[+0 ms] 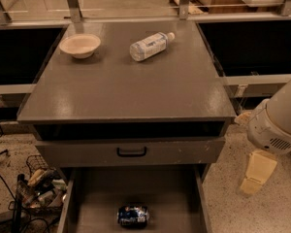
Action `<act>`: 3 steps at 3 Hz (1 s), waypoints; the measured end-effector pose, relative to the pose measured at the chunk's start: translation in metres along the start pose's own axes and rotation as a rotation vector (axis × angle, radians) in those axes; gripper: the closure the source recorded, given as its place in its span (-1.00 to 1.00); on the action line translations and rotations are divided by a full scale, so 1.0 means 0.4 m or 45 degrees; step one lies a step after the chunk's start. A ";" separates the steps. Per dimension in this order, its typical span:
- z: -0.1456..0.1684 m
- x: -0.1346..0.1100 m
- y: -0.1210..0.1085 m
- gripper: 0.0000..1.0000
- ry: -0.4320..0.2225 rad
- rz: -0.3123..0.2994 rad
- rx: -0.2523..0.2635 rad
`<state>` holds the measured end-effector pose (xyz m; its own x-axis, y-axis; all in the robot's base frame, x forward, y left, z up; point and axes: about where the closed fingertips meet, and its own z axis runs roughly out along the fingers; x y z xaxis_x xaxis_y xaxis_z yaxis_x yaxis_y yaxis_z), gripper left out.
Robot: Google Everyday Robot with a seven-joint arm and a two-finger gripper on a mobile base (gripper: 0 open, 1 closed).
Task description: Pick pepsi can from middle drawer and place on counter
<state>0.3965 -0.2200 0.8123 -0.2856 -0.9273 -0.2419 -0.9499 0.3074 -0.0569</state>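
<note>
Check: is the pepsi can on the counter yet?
No, the pepsi can lies on its side in the open middle drawer; the gripper hangs outside it, to the right.

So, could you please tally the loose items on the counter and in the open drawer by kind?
Small dark-blue drink can, on its side in the open grey middle drawer: 1
Clear plastic bottle, lying on the flat grey counter: 1
Shallow beige bowl, on the counter: 1
Total: 3
The robot's cream pincer hangs low, right of the drawer and apart from it.

Pepsi can (133,215) in mid drawer (136,188) below counter (121,91); gripper (256,174) to R.
</note>
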 end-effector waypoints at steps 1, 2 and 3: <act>0.024 -0.003 0.011 -1.00 -0.042 0.018 -0.025; 0.123 -0.024 0.066 -1.00 -0.128 0.010 -0.099; 0.189 -0.025 0.096 -1.00 -0.167 0.007 -0.160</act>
<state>0.3724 -0.1829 0.7391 -0.2795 -0.8876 -0.3662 -0.9591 0.2755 0.0641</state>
